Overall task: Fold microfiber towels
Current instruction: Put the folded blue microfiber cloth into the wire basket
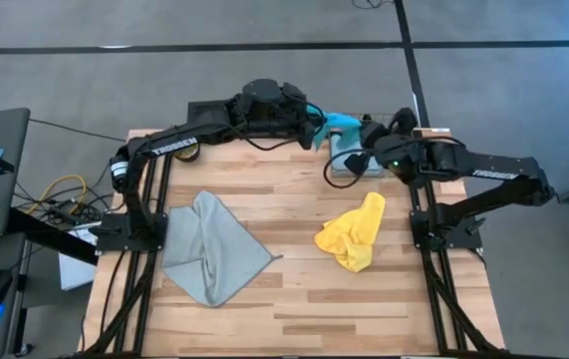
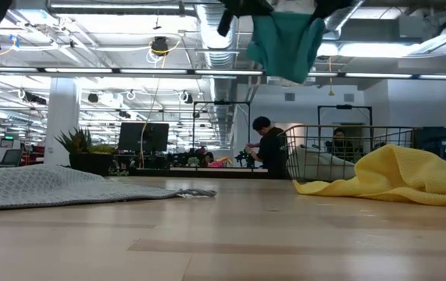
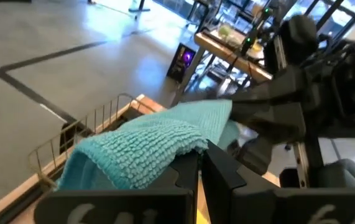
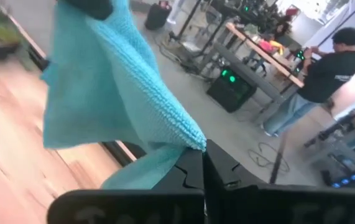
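Note:
A cyan-blue towel [image 1: 339, 124] hangs in the air between my two grippers, above the table's far edge and over a wire basket [image 1: 356, 162]. In the low view the towel [image 2: 285, 43] sags high above the table. My left gripper [image 1: 316, 130] and my right gripper [image 1: 362, 136] are both shut on it. A grey-green towel [image 1: 209, 249] lies crumpled on the table at the near left. A yellow towel [image 1: 354, 231] lies bunched at the right. Something pale lies in the basket [image 2: 310, 164]; whether it is the pale blue towel I cannot tell. My left gripper [image 3: 200, 163] pinches a bunched edge of the cyan towel [image 3: 186, 144] between its two fingers. The towel is lifted clear and drapes slack beyond the fingertips. One layer or several, I cannot tell. My right gripper [image 4: 202, 158] pinches a corner of the cyan towel [image 4: 193, 140] between its two fingers. The cloth runs from there up toward my left gripper [image 4: 85, 6] and hangs slack, clear of the table.
The wire basket [image 2: 340, 152] stands at the table's far right, under the held towel. The bare wooden table [image 1: 294, 289] lies between the grey-green and yellow towels. People and desks show in the room beyond the far edge.

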